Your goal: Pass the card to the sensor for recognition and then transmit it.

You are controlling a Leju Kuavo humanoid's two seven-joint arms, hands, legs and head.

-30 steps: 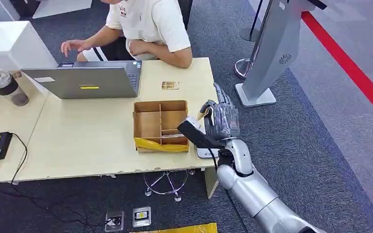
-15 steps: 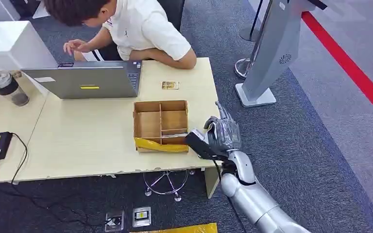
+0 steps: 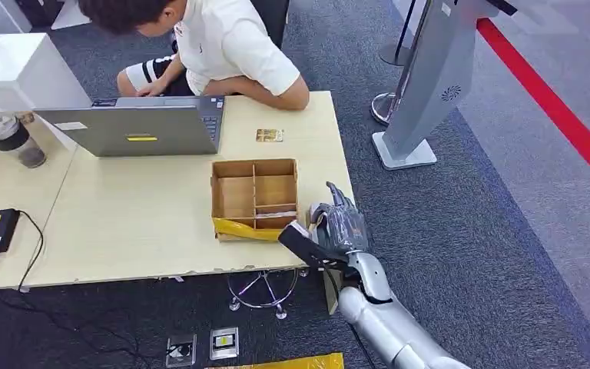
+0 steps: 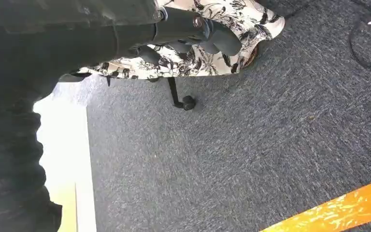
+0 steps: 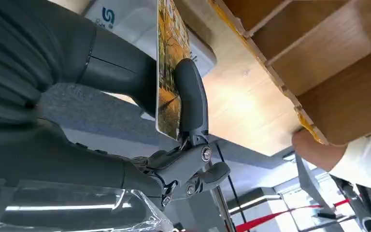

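Card (image 5: 168,72) sits pinched upright between thumb and finger of the right robot hand (image 3: 332,228), just over the white sensor (image 5: 140,26) at the tabletop (image 3: 154,207) near right corner, beside the wooden box (image 3: 254,196); thin edge grip could slip; left robot hand (image 4: 193,36) open, empty.

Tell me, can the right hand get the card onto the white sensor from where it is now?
Probably yes. The right hand pinches the card at the table's corner, right by the white sensor, with nothing between them.
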